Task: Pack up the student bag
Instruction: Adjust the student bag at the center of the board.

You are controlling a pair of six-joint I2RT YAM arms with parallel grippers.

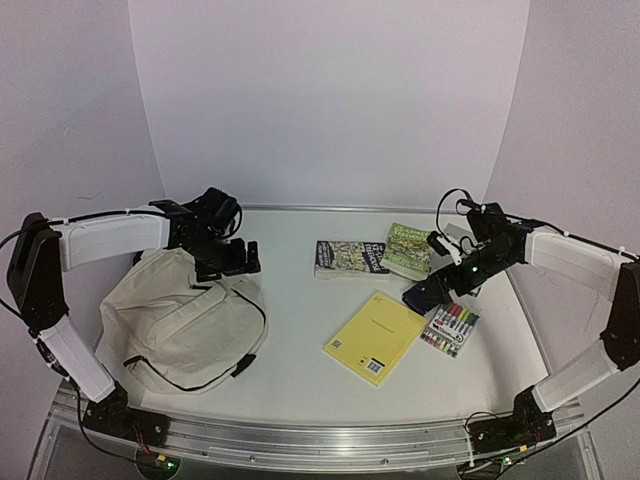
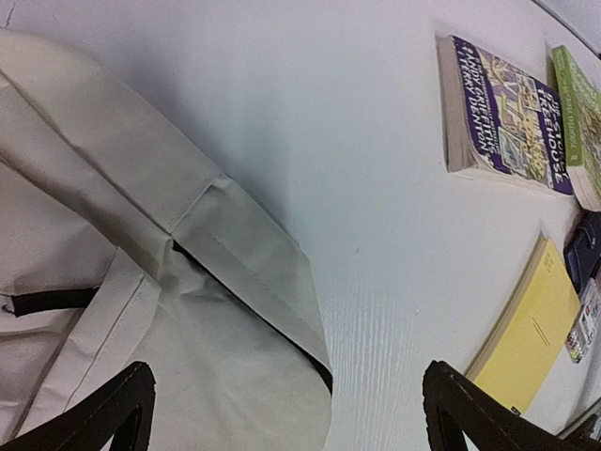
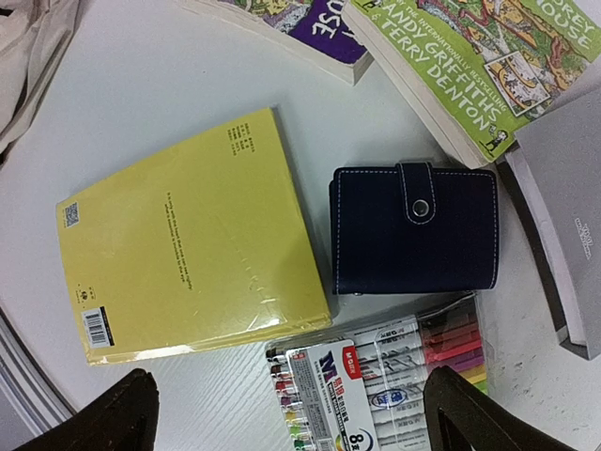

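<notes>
Over the student bag (image 1: pixel 180 315), left hand (image 2: pixel 286 399) gapes released; right hand (image 3: pixel 291 399) gapes over wallet (image 3: pixel 413 230).

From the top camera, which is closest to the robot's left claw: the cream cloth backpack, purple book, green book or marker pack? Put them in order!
From the left gripper:
1. Cream fabric backpack, right by it, left side.
2. Purple paperback book, mid-table.
3. Green paperback book, further right.
4. Clear pack of coloured markers, far right, nearer the front.
</notes>
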